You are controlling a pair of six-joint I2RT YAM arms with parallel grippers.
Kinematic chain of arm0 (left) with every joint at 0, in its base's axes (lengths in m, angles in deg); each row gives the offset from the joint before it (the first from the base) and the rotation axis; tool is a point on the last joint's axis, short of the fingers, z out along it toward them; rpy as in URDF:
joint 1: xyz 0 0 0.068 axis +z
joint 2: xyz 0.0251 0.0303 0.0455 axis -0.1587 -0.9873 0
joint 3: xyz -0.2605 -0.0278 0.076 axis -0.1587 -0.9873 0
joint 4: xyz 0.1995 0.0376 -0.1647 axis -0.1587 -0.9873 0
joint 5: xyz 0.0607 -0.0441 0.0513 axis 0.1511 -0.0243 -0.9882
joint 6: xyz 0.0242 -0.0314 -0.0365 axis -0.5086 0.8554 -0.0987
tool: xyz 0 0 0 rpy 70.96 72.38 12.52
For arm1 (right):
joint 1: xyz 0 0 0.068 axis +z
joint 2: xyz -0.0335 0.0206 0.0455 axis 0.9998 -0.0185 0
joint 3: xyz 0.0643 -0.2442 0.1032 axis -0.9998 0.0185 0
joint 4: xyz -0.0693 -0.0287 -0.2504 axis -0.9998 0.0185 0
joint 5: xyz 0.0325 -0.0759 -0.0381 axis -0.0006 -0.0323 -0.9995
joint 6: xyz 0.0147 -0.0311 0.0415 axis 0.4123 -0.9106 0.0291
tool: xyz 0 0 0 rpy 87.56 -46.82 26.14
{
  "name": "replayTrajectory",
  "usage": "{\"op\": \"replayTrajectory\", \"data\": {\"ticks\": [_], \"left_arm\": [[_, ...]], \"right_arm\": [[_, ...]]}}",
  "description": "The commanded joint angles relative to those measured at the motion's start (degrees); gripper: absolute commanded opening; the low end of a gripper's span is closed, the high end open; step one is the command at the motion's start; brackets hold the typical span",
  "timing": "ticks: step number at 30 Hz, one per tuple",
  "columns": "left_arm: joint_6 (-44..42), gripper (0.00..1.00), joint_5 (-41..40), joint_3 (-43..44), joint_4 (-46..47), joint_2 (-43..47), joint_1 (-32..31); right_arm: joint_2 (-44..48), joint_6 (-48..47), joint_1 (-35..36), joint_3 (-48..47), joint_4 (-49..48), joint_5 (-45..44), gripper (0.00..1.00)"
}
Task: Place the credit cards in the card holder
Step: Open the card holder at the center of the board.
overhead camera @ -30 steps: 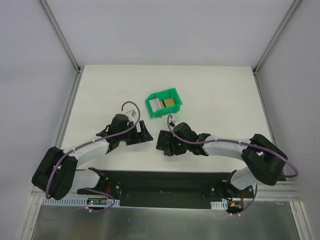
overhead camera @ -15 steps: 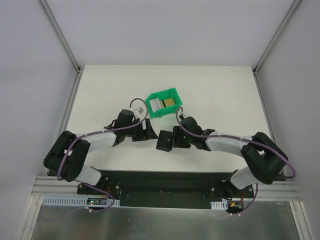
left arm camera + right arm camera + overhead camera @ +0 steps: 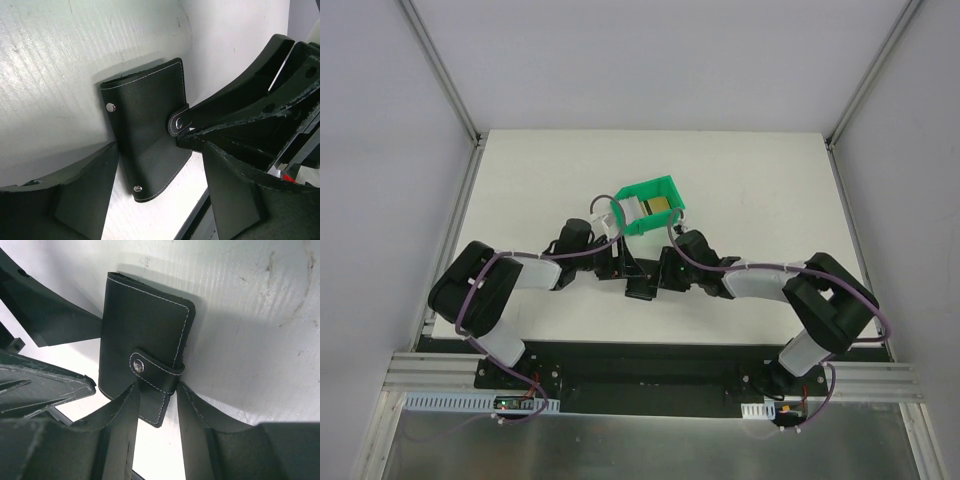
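Note:
The card holder (image 3: 640, 290) is a black stitched wallet, folded and snapped closed by its tab (image 3: 152, 371). It lies between the two grippers in the middle of the table. My right gripper (image 3: 157, 386) is closing on its edge at the tab. My left gripper (image 3: 160, 150) is open, its fingers (image 3: 85, 192) straddling the wallet's (image 3: 145, 125) lower corner from the other side. The credit cards (image 3: 658, 206), one gold and one white, lie in the green bin (image 3: 665, 187) just beyond the grippers.
The green open-fronted bin stands right behind both wrists, with the left arm's cable looping beside it. The black base rail (image 3: 640, 362) runs along the near edge. A metal frame (image 3: 455, 235) borders the white table (image 3: 770, 190).
My left gripper has swung right to the wallet and its jaws have narrowed around it. The right gripper has carried the wallet slightly toward the centre, and both arms are now folded in closer.

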Motion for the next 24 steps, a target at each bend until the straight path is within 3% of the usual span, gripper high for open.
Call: {"op": "replayTrajectory", "data": {"ticks": [1,11,16,24], "left_arm": [[2.5,0.66,1.0,-3.8,4.0,-1.8,-0.5],[4.7,0.56,0.4,-6.1,8.8,2.7,-0.4],[4.7,0.37,0.0,-6.5,9.2,5.3,-0.4],[3.7,0.23,0.2,-5.4,7.5,6.9,-0.4]], "right_arm": [[-3.7,0.6,-0.2,1.3,1.7,0.0,0.38],[-7.7,1.8,-0.2,2.6,0.3,0.7,0.33],[-8.4,1.9,-0.2,3.1,-0.8,1.1,0.32],[-9.4,1.6,-0.3,3.4,-3.3,3.0,0.32]]}}
